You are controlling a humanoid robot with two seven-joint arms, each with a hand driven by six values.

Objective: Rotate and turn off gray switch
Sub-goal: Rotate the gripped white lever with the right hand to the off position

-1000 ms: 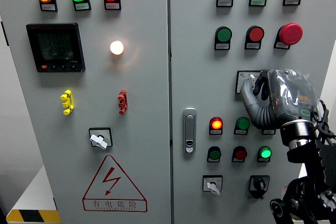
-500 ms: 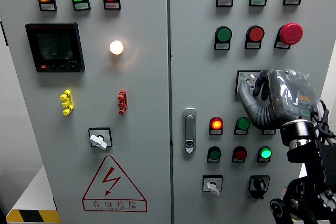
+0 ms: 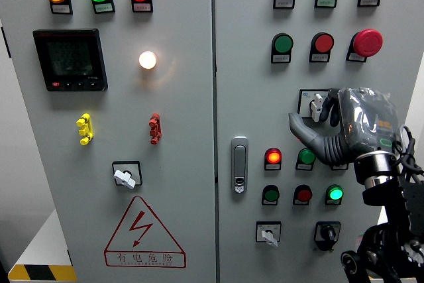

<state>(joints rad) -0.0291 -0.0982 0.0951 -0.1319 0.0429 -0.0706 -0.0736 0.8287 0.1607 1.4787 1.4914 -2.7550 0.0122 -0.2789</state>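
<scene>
Where the right hand (image 3: 344, 127) hovers, gray switch (image 3: 317, 105) sits just left.

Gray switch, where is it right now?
Head view, right door: the gray switch sits mid-panel under the red button, just left of the right hand, above the green button.

The gray cabinet panel (image 3: 185, 183) carries lamps, pushbuttons and rotary switches.

Bright, even, sharp (perhaps slight glare)
</scene>
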